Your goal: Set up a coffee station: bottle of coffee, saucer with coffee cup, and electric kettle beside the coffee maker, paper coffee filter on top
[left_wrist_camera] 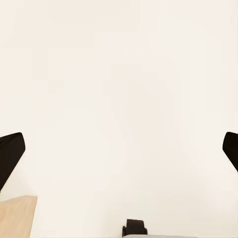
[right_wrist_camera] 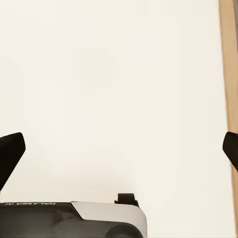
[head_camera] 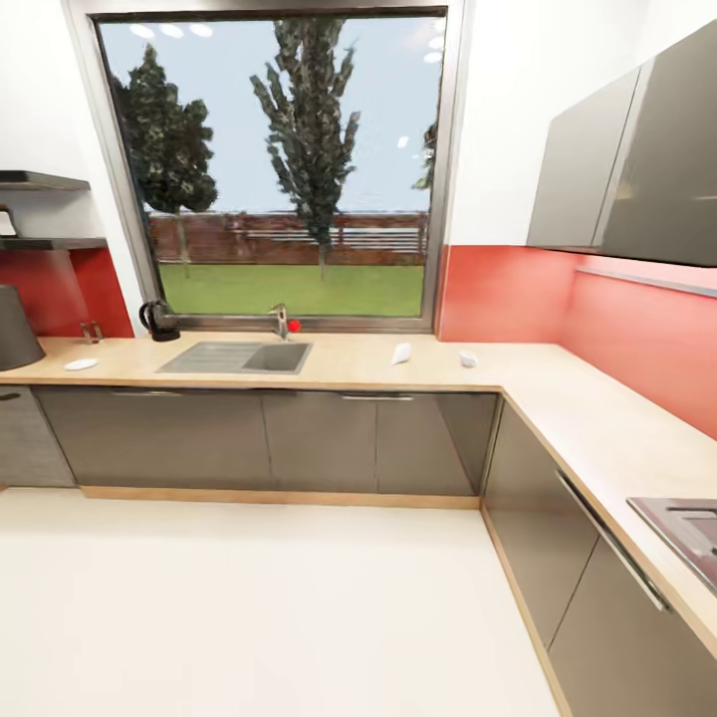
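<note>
Both my grippers, left and right, hung over pale floor, fingers spread wide, holding nothing. On the kitchen countertop: coffee maker far left, saucer near it, electric kettle by the sink, paper coffee filter and coffee cup right of the sink

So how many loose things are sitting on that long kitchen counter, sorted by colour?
Dark grey: 1, the coffee maker
Black and glass: 1, the electric kettle
White: 3, the saucer, the paper coffee filter, the coffee cup
Red: 1, the small item by the faucet
Brownish: 2, the small shakers by the wall at left
Total: 8
</note>
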Robot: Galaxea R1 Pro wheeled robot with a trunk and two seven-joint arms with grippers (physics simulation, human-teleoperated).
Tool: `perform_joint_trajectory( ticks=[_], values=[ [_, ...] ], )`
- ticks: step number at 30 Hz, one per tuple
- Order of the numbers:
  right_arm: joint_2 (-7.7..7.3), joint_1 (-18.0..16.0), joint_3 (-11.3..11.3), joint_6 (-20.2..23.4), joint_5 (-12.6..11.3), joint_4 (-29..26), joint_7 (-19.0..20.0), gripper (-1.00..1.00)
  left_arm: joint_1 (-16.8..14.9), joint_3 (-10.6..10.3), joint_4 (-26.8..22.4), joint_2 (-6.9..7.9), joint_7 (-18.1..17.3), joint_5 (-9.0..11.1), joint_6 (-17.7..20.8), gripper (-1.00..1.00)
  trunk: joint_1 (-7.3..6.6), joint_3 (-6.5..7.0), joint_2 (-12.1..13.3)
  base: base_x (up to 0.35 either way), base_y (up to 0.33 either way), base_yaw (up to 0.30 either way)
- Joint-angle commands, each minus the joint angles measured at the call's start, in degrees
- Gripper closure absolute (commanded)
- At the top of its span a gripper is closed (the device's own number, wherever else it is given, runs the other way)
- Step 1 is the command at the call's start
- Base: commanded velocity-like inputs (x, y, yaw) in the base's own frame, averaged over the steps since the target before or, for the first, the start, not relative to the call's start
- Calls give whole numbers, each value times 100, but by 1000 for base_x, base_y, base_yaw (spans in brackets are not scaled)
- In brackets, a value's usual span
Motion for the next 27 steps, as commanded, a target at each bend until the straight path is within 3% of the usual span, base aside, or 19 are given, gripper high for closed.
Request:
perform_joint_trajectory(
  ticks=[1,27],
  values=[
    [0,-1,-2,-18,3,3,-2,-100,-2,3,6,-1,-2,30,-18,-100,5,-1,-3,336,0,0],
    [0,-1,-2,-18,3,9,-2,-100,-2,0,4,-1,0,30,-18,-100,5,-1,-3,336,0,0]
  ],
)
